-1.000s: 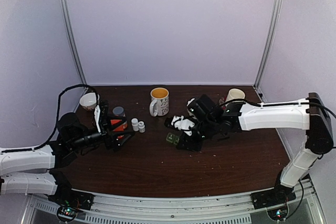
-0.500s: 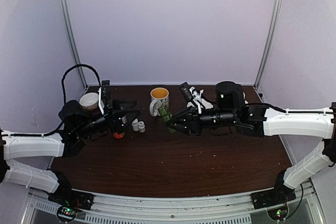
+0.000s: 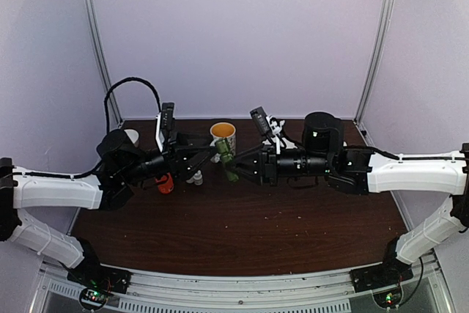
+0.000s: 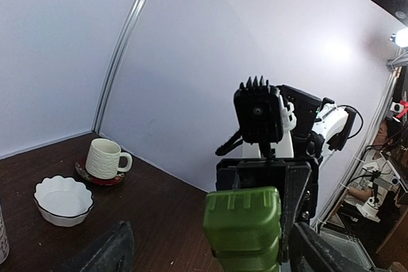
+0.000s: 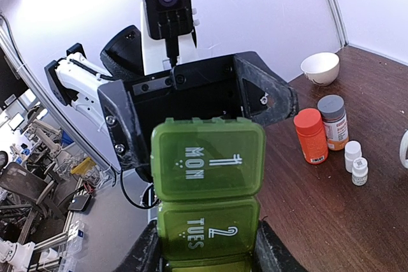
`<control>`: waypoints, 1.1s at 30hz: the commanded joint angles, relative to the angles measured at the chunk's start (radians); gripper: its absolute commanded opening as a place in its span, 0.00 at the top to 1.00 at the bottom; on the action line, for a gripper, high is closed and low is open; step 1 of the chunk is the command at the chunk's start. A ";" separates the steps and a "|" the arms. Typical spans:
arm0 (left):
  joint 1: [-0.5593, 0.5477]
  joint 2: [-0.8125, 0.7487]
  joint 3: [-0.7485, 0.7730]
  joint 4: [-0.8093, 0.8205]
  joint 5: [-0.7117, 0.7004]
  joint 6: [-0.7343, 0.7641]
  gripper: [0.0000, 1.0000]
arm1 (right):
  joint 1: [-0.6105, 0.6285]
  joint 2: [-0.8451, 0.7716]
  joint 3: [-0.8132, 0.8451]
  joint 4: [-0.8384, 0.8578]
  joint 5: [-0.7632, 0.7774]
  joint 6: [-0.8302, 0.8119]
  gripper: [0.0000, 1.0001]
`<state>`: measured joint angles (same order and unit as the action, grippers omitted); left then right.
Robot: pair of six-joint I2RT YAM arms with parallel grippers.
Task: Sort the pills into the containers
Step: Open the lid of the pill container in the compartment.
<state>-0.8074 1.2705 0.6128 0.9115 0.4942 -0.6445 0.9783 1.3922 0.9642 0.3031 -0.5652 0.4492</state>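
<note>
Top external view lets us see both arms stretched toward each other over the far half of the worktop (image 3: 256, 232). The right arm (image 3: 410, 170) comes in from the right side and the left arm (image 3: 58, 188) from the left side. Between them, up in the air and not touching the worktop, is the green pill box (image 3: 227, 160). It hangs tilted, just in front of a mug with a yellow inside (image 3: 223, 133) that stands by the far edge. The right jaws are clenched on the pill box, one on each long side. In the right wrist view the pill box (image 5: 207, 167) shows us two shut lids marked MON and TUES. The left jaws are spread wide. In the left wrist view the end of the pill box (image 4: 242, 227) sits between them with a gap on both sides, so they are not gripping it. On the left half of the worktop stand an orange bottle (image 5: 311, 135), a grey-lidded bottle (image 5: 333, 121) and two small white bottles (image 5: 352, 155), all close together. A smooth white bowl (image 5: 320, 67) sits by the far left corner. A white mug on a dark saucer (image 4: 105, 157) stands by the far right corner, with a wavy white bowl (image 4: 62, 199) just beside it.
</note>
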 commanded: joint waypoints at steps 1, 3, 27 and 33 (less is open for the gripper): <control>-0.009 0.029 0.050 0.026 0.017 -0.021 0.14 | 0.011 -0.022 0.012 0.033 -0.003 -0.018 0.67; -0.012 0.046 0.062 0.030 0.034 -0.029 0.18 | 0.015 -0.021 0.017 0.021 0.009 -0.034 0.67; 0.017 -0.241 0.140 -0.749 0.089 0.671 0.11 | 0.036 0.072 0.325 -0.819 0.048 -0.385 0.66; 0.016 -0.330 0.108 -0.796 0.049 1.012 0.12 | 0.037 0.094 0.380 -0.962 0.078 -0.391 0.65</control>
<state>-0.7937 0.9916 0.7246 0.2016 0.5587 0.0593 1.0103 1.4826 1.3102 -0.5095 -0.5083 0.0841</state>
